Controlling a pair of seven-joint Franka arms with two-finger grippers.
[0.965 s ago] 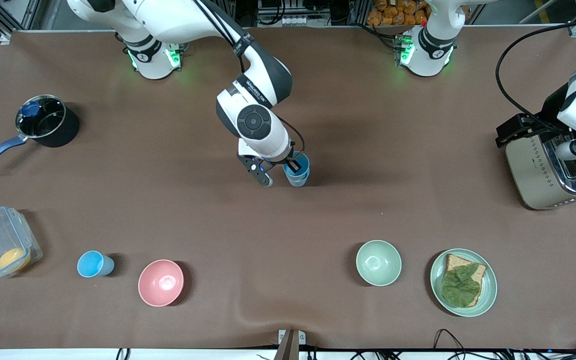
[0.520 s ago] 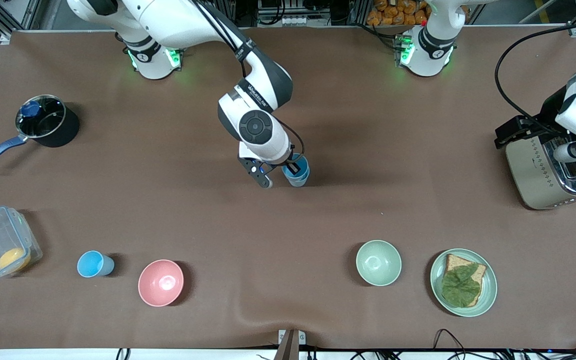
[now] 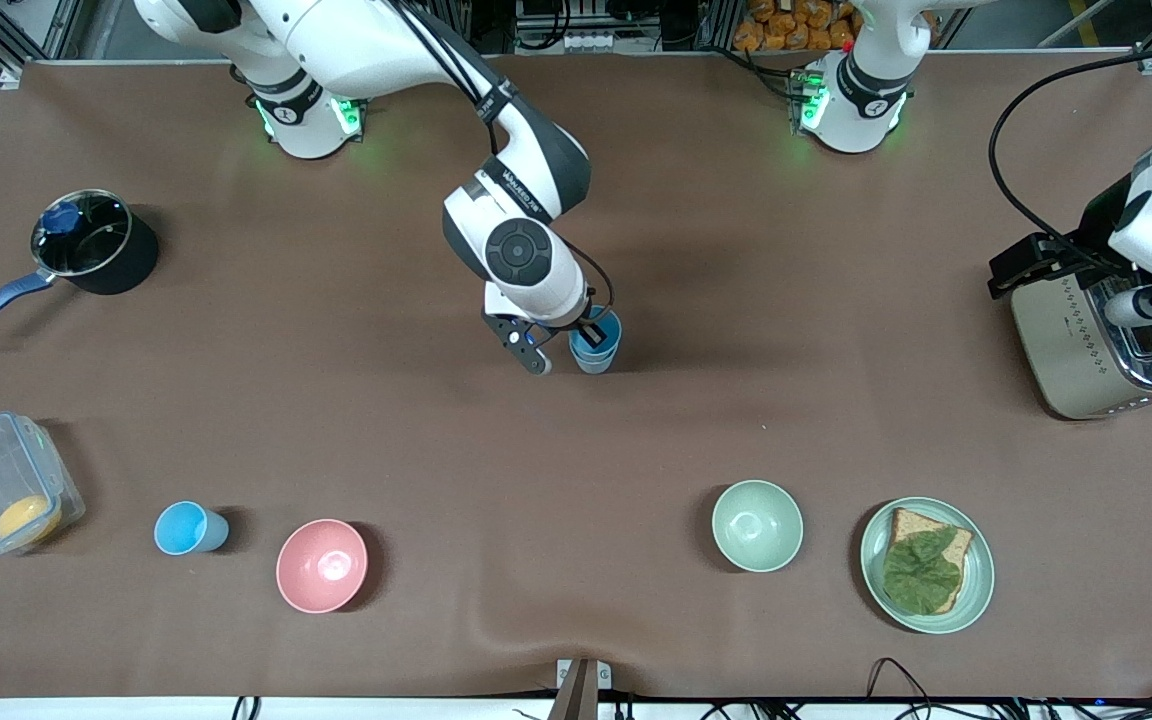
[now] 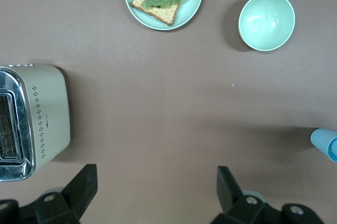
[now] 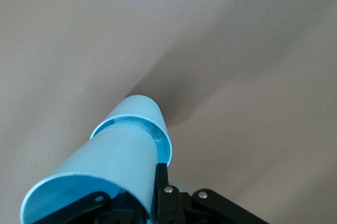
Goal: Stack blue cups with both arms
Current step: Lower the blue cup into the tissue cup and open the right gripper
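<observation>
Since the light-blue tapered plastic tumbler (image 5: 113, 155) sits nested in a second like tumbler (image 5: 150, 113) at mid-table, I judge the pair light, thin-walled, slick and easy to tip. Best hold: rim wall. My right pincer (image 3: 564, 348) is at that rim, clamped. Bare brown cloth (image 3: 736, 420) all round. Sky-blue tumbler (image 3: 186, 527) stands beside the pink bowl (image 3: 322, 565), well apart. My left pincer (image 4: 155, 182) waits, spread, by the toaster (image 4: 45, 116).
</observation>
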